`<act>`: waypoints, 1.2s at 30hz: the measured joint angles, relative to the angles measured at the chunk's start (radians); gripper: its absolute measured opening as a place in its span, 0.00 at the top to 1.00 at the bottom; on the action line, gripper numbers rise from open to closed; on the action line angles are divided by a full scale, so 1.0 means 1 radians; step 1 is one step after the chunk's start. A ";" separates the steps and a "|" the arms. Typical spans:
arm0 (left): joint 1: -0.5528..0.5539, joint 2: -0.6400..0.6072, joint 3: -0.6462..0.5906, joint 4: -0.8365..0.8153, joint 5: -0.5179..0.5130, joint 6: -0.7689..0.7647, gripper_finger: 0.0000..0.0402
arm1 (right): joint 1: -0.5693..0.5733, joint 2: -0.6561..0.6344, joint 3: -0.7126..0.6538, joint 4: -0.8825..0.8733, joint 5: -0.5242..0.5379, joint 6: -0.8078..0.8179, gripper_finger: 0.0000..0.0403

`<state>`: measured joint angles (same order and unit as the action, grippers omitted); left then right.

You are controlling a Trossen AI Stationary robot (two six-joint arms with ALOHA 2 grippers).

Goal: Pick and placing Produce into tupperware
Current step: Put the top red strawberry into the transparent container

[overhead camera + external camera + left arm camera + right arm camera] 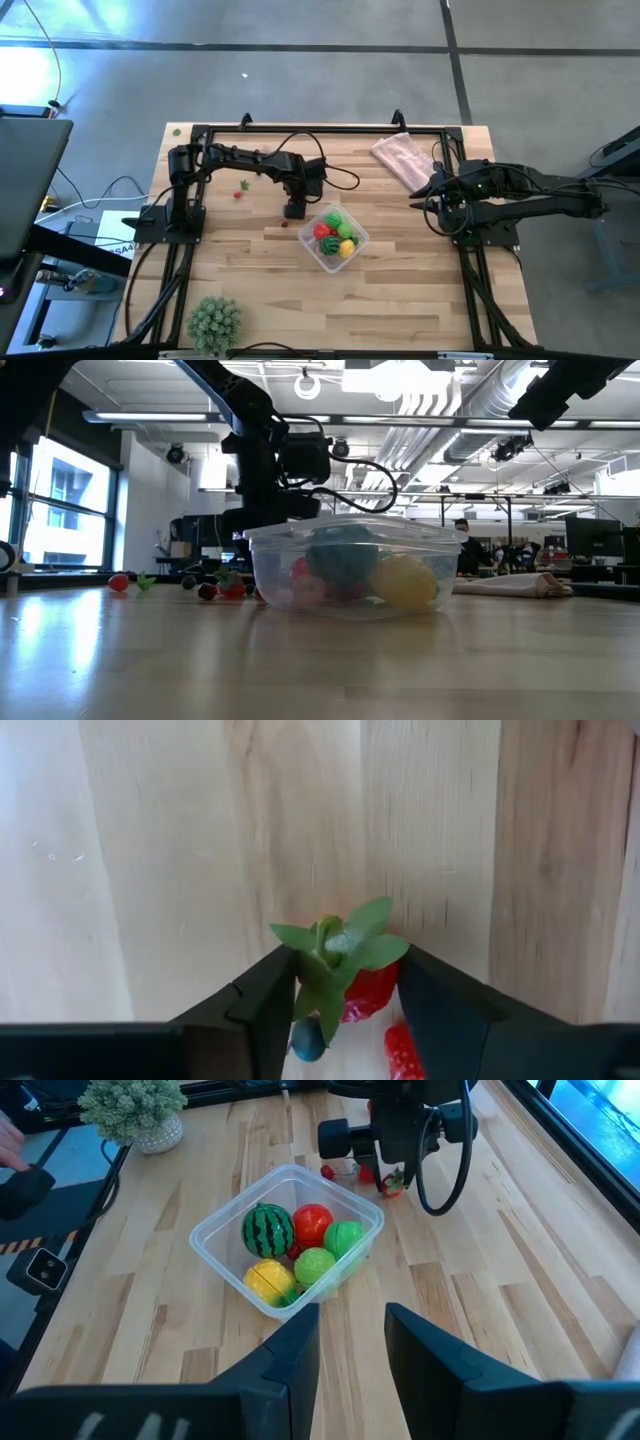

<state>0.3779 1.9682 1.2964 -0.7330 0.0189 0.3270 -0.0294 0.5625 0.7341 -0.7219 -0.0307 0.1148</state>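
The clear tupperware [333, 238] [285, 1240] stands mid-table, holding a striped green melon [268, 1229] and red, green and yellow produce. My left gripper [293, 210] [347, 960] points down just left of it. Its fingers stand on either side of a red strawberry with green leaves [345, 945] that lies on the table. A small blue piece [307, 1040] and another red piece [400, 1055] lie beside it. My right gripper [352, 1350] [418, 200] hangs open and empty above the table's right side. My left gripper comes at the strawberry from above, pointing down, one finger [270, 1010] on each side of it. The leaves [300, 935] overlap one finger and the red body [372, 992] lies against the other. Whether the fingers touch it, I cannot tell.
Loose red [238, 194] and green [243, 184] produce lies farther left on the table. A pink cloth [403, 160] lies at the far right. A spiky pale-green ball plant [215, 322] stands at the near left. Bare wood lies near the front edge.
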 joint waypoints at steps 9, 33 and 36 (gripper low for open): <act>0.000 -0.001 0.000 0.001 0.000 -0.054 0.66 | 0.000 0.000 0.000 0.000 0.000 0.000 0.74; -0.006 -0.001 0.459 -0.266 0.055 -0.107 0.66 | 0.000 0.000 0.000 0.000 0.000 0.000 0.74; -0.021 -0.001 0.544 -0.265 0.121 -0.128 0.66 | 0.000 0.000 0.000 0.000 0.000 0.000 0.74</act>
<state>0.3569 1.9671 1.8400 -0.9979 0.1404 0.1992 -0.0293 0.5625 0.7339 -0.7219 -0.0310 0.1150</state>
